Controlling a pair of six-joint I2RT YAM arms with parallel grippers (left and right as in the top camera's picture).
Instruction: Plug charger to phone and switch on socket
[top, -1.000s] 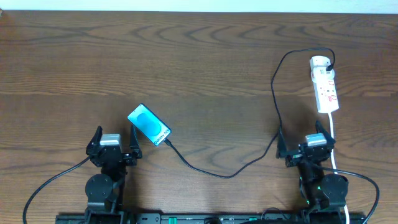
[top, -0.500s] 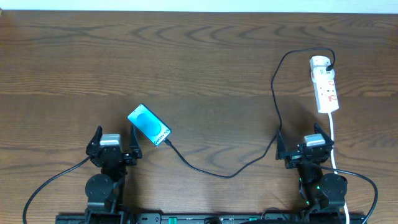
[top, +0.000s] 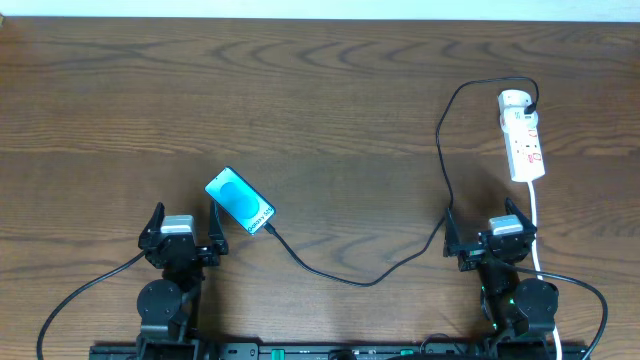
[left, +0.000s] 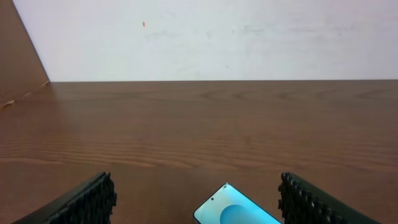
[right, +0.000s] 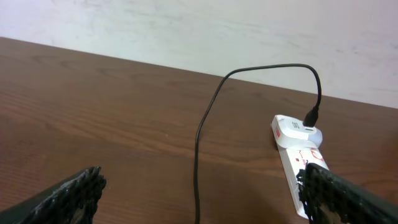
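left gripper (top: 185, 212): black ribbed fingers (left: 84, 202) wide open, nothing held. Slim rectangular phone (top: 240, 201) w/ light-blue screen + darker blue oval lies flat on the brown wood-grain table (top: 330, 120), just ahead of the right finger and angled diagonally. Wrist cam shows the phone's far corner between the fingers, closer to the right one; rest is cut off by frame edge.

Thin black charger cable (top: 368, 284): plug tip sits at the phone's near short edge, touching it. Can't tell if it's fully seated at this res. From there the cable sags back toward the arm bases, then runs up just beside the left finger of the right gripper (top: 483, 215).

right gripper: fingers (right: 71, 196) spread wide too, gripping nothing. Wrist cam has the cable running fwd roughly midway between them, then arcing over to the right-finger side and dropping into the round white plug (right: 297, 129).

Long white socket strip (top: 526, 140) w/ red switch marks lies well ahead of the right finger, plug end farthest out. Switch pos not readable. White lead (top: 534, 205) from the strip's near end runs back along the outside of that finger. Pale wall (right: 186, 31) beyond the table's far edge.
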